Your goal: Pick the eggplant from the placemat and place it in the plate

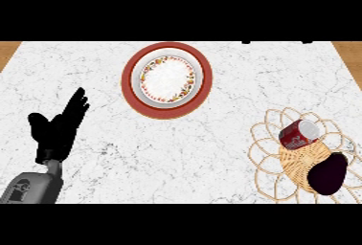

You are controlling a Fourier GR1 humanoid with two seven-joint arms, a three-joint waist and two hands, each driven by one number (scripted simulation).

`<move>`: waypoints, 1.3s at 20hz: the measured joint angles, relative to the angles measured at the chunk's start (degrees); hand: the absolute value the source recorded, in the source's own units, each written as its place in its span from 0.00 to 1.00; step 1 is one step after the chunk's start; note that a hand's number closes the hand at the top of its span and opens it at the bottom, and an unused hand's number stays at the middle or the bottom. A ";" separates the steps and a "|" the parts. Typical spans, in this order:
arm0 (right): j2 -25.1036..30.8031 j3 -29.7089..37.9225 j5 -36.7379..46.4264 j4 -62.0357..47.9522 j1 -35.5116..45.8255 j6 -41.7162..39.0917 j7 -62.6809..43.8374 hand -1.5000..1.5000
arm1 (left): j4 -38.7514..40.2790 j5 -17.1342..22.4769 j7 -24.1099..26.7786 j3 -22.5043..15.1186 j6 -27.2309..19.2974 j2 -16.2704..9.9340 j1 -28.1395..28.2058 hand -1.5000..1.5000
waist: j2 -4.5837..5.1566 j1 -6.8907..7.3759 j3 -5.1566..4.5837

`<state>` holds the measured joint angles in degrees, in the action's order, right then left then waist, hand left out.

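Not yet begun: eggplant (329,174) on woven placemat (283,160) near right (beside a can (299,134)), plate (167,78) far centre, left hand (59,125) spread, resting.

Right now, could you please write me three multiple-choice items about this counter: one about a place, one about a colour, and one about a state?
1. Where does the eggplant lie?
A. on the plate
B. on the woven placemat, near the can
C. in the left robot hand

2. What colour is the plate's outer rim?
A. red
B. blue
C. green

3. How is the left robot hand?
A. shut on the can
B. shut on the eggplant
C. open, holding nothing

Answers:
1 B: it rests on the woven placemat, beside the red can.
2 A: a red band rings the white centre.
3 C: its fingers are straight, far from everything.
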<state>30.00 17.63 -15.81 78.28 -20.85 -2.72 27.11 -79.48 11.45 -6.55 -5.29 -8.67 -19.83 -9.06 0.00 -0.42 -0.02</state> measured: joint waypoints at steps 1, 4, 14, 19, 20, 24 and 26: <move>0.07 -0.47 0.84 1.14 -0.65 -0.03 -1.14 0.00 | -0.08 -0.33 -0.14 0.01 -0.13 0.32 -0.12 0.50 | 0.00 0.03 0.00; 2.05 -0.76 1.47 5.12 -2.23 -1.53 -6.51 0.00 | -0.17 -0.79 0.50 0.48 0.43 0.31 0.77 0.50 | -0.02 0.11 -0.03; 5.81 -4.75 11.15 8.90 -0.29 -2.46 -19.64 0.00 | 1.70 -1.59 -0.08 2.21 1.88 1.37 -1.40 0.50 | 0.04 0.30 -0.01; 6.58 -6.65 15.65 8.40 2.37 -4.34 -24.88 0.00 | 1.62 -2.56 -0.16 2.65 2.47 1.97 -0.52 0.50 | 0.02 0.43 0.00; 6.14 -7.27 16.88 7.43 3.47 -4.47 -25.13 0.00 | 1.93 -2.52 0.27 3.15 3.15 1.77 -0.50 0.50 | 0.02 0.45 -0.01; 6.27 -7.18 17.91 8.94 5.71 -7.81 -29.91 0.00 | 2.09 -3.61 0.45 3.88 3.69 2.32 -0.44 0.50 | 0.00 0.36 0.02; 5.33 -7.70 19.53 8.40 6.53 -8.66 -30.70 0.00 | 1.07 -4.11 -0.67 3.93 3.49 3.01 -0.56 0.50 | -0.01 0.37 0.00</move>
<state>35.33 9.93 3.72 86.68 -14.32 -11.38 -3.59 -78.41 7.34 -7.23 -1.36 -5.18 -16.82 -9.62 -0.01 -0.05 -0.02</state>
